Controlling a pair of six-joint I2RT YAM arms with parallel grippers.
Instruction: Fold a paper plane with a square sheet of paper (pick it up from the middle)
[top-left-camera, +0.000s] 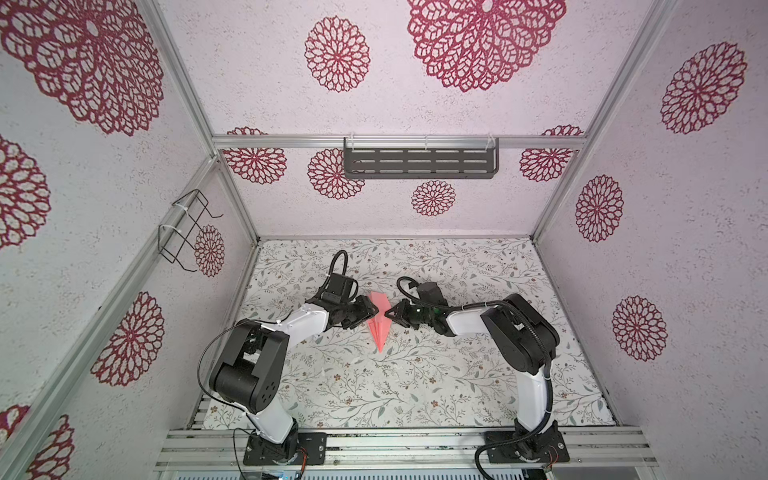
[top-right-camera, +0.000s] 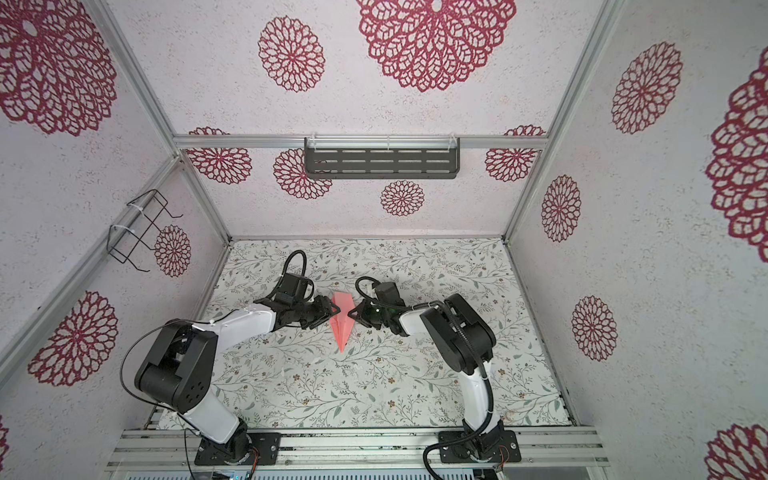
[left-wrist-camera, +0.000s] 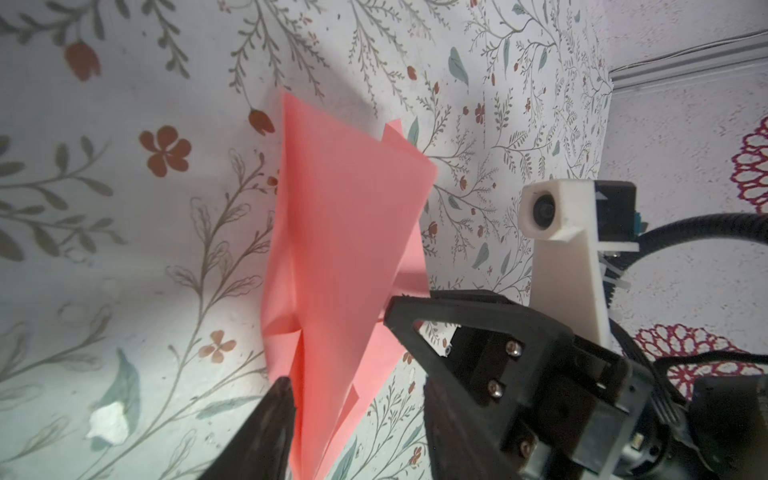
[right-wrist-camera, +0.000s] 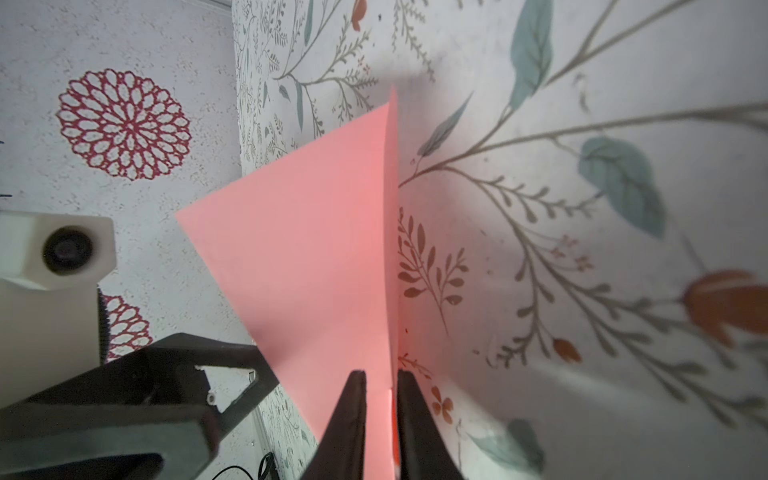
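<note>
The salmon-pink paper plane (top-left-camera: 378, 328) is a narrow dart in the middle of the floral table in both top views (top-right-camera: 341, 328), nose toward the front edge and tail raised. My left gripper (top-left-camera: 375, 309) meets its tail end from the left and my right gripper (top-left-camera: 388, 314) from the right. In the left wrist view the plane (left-wrist-camera: 345, 249) passes between the wide-apart jaws of my left gripper (left-wrist-camera: 356, 380), lying against one finger (left-wrist-camera: 278, 415) only. In the right wrist view my right gripper (right-wrist-camera: 382, 374) straddles a folded edge of the plane (right-wrist-camera: 316, 249), with a narrow gap showing.
The table cover (top-left-camera: 415, 395) spreads between patterned walls. A black slotted shelf (top-left-camera: 419, 162) hangs on the back wall and a wire rack (top-left-camera: 187, 230) on the left wall. An aluminium rail (top-left-camera: 395, 444) with both arm bases runs along the front. A small white scrap (left-wrist-camera: 108, 419) lies on the cover.
</note>
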